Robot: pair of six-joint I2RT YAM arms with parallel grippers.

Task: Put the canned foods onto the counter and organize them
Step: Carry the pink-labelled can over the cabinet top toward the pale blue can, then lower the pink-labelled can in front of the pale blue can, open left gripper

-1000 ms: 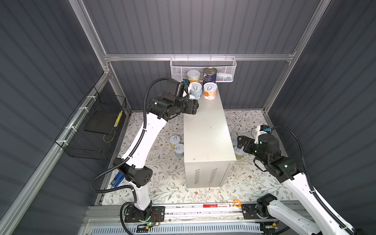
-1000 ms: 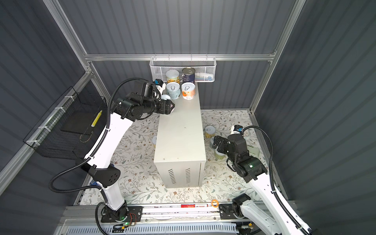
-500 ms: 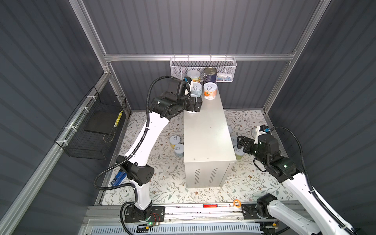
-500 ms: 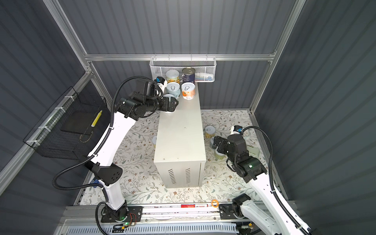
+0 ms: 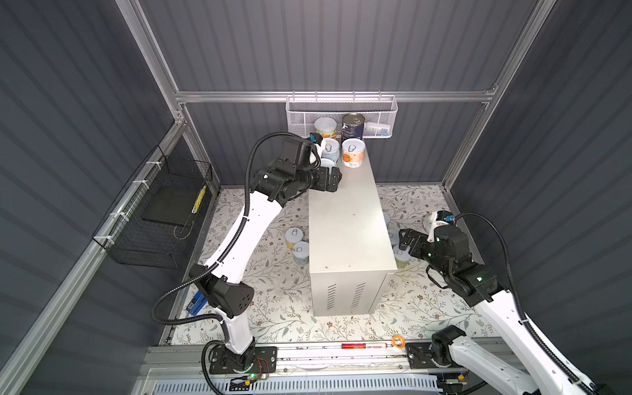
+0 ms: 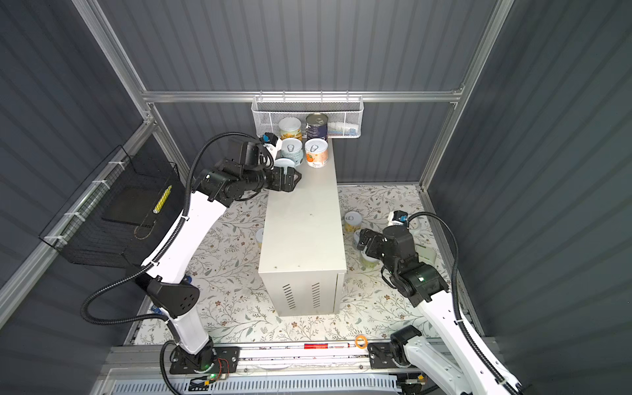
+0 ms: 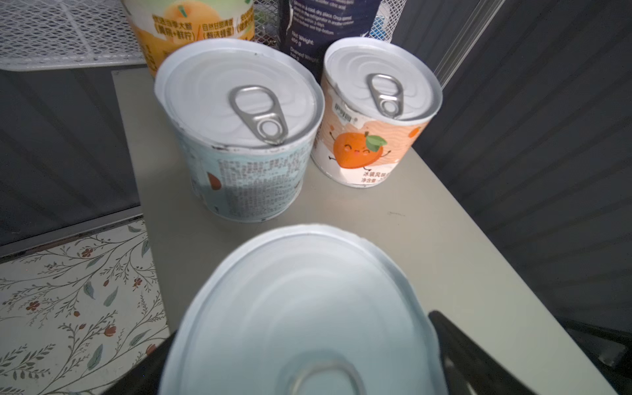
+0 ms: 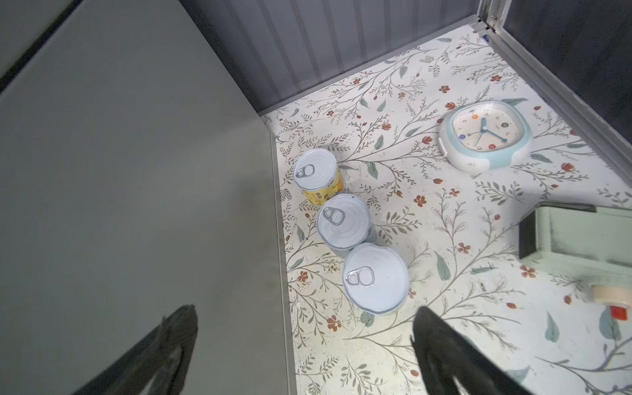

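Observation:
The counter (image 5: 349,222) is a tall white box in the middle of both top views. At its far end stand a yellow can (image 5: 325,127), a navy can (image 5: 353,126), a pale blue can (image 7: 239,136) and an orange-fruit can (image 7: 376,113). In front of the pale blue one, a white-lidded can (image 7: 301,307) stands on the counter between the fingers of my open left gripper (image 5: 330,178). My right gripper (image 8: 304,314) hangs open and empty off the counter's right side, above three floor cans (image 8: 374,277). Two more cans (image 5: 297,244) stand on the floor left of the counter.
A white mesh basket (image 5: 342,109) hangs on the back wall just behind the counter's far end. A black wire basket (image 5: 154,212) hangs on the left wall. On the floor to the right lie a clock (image 8: 485,136), a green box (image 8: 581,232) and a tape roll (image 8: 612,294).
My left gripper has carried its can in over the counter's far end beside the pale blue can and opened round it. The right arm has stayed still.

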